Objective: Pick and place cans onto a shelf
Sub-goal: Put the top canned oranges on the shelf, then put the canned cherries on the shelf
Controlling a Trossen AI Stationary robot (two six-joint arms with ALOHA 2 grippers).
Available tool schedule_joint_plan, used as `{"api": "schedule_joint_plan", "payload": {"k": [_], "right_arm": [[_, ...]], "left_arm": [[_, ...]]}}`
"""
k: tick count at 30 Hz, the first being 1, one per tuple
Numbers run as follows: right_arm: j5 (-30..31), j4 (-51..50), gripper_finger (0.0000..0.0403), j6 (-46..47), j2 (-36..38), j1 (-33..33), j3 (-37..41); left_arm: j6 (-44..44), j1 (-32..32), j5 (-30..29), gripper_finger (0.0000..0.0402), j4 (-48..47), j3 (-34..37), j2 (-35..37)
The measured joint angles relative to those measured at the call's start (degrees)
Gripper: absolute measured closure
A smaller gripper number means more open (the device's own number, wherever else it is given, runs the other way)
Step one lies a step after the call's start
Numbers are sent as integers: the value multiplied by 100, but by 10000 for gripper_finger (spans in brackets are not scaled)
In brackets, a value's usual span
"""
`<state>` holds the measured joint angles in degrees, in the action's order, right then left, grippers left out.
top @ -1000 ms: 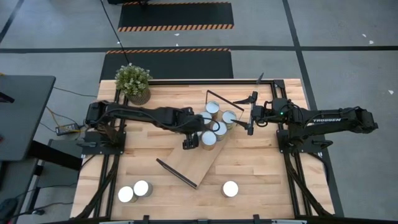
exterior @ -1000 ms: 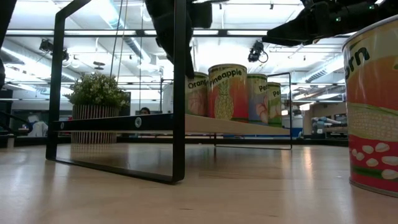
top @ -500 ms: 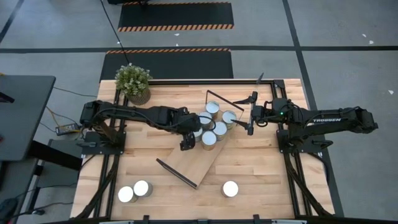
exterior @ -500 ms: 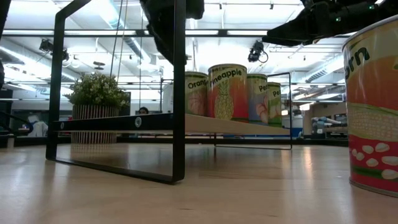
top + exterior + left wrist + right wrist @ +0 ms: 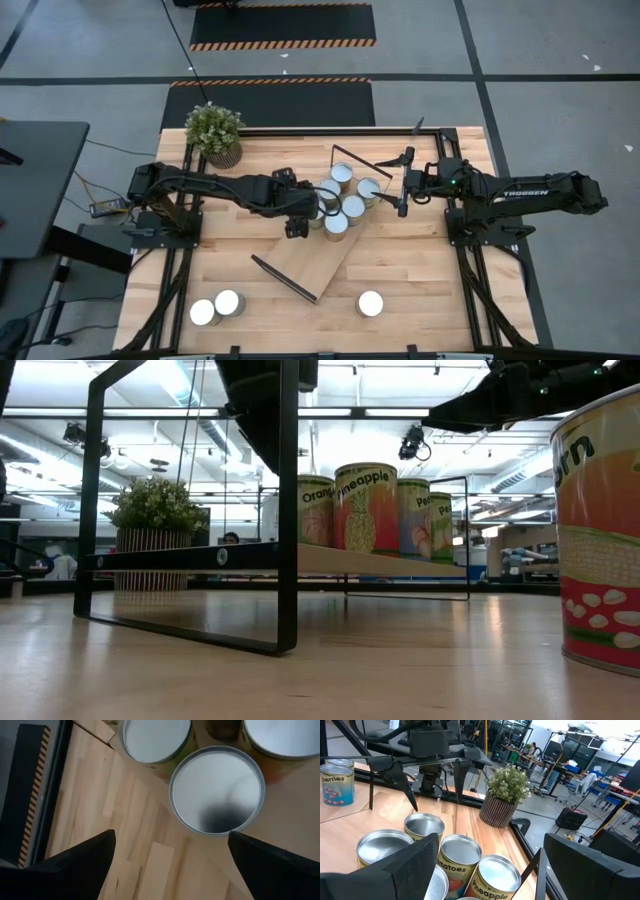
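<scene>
Overhead, left gripper [image 5: 294, 222] wide open and empty beside the shelf's [image 5: 318, 258] six cans [image 5: 341, 201]; right gripper [image 5: 403, 183] likewise open, empty.

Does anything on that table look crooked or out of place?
Yes: the shelf lies diagonally across the tabletop, not square with its edges. Six cans crowd one end, while three more cans stand off it.

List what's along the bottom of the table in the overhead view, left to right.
Two cans side by side → shelf's near end frame → single can.
</scene>
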<state>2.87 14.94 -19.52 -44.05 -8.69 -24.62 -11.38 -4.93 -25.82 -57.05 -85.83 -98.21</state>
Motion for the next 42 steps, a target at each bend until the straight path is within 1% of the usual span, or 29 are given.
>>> {"api": "schedule_joint_plan", "payload": {"k": [12, 20, 24, 26, 29, 32, 35, 37, 39, 42], "right_arm": [[4, 0, 34, -63, 2, 0, 0], [4, 0, 34, -65, 0, 0, 0], [4, -7, 34, -65, 0, 0, 0], [4, -29, 34, -69, 0, 0, 0], [4, -35, 34, -106, 0, 0, 0], [4, -38, 34, -108, 1, 0, 0], [4, -23, 34, -110, -2, -4, 0], [6, -11, 34, -110, -24, -4, -2], [4, 9, 34, -111, -71, -4, -2], [2, 11, 34, -126, -139, -15, 0]], "left_arm": [[105, 26, 13, 8, -33, 1, -140], [146, 26, -61, 8, 159, 1, -133], [98, -9, 54, 8, 61, 1, -106], [-104, -62, 126, 8, -105, -3, -50], [-383, -154, 460, 8, -672, -128, 51], [-990, -226, 787, 8, -1277, -529, 113], [-1606, -340, 1093, 8, -1593, -1090, 166], [-1917, -527, 1325, 8, -1605, -1404, 222], [-2324, -816, 1709, 8, -1518, -1570, 308], [-3407, -1357, 2337, 8, -1334, -1619, 425]]}}
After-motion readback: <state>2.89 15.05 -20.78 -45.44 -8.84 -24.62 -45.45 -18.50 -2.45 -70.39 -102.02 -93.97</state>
